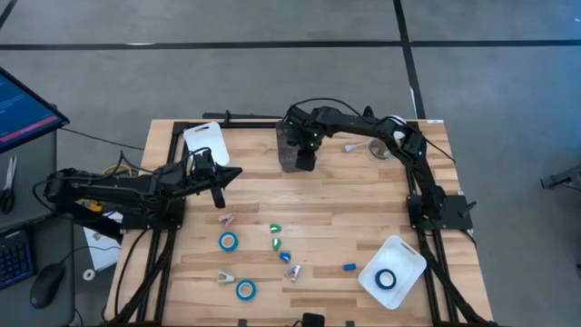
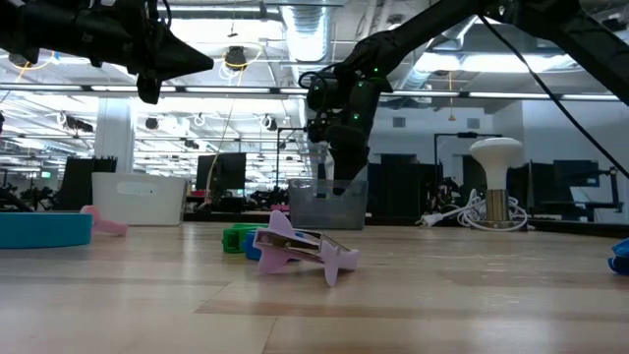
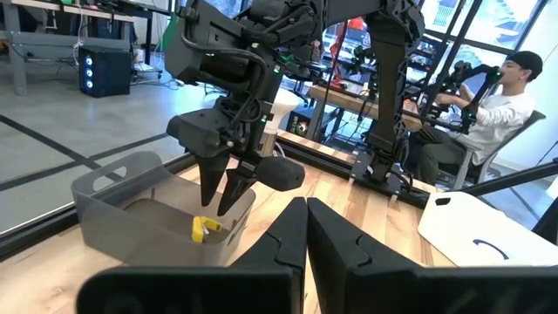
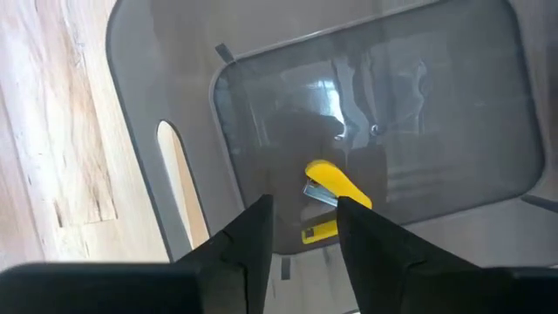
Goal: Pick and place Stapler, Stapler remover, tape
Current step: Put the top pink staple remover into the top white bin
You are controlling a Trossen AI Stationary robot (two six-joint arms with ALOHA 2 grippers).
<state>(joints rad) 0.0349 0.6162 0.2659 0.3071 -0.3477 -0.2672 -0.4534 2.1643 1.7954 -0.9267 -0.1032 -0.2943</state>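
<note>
One yellow stapler down in the grey bin (image 1: 292,153), upper middle of the high view; right gripper (image 4: 302,228) above it, jaws parted and empty. Lift straight up, clear of bin walls. Left gripper (image 3: 303,228) closed, empty, idle at left. Blue tape (image 1: 228,241) on desk (image 1: 363,195), lower middle

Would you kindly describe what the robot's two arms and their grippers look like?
Both arms are dark, nearly black, built of jointed segments with black cables along them. The left gripper ends in two tapering pointed fingers. The right gripper has the same wedge-shaped dark fingers, and small green lights glow on its wrist.
</note>
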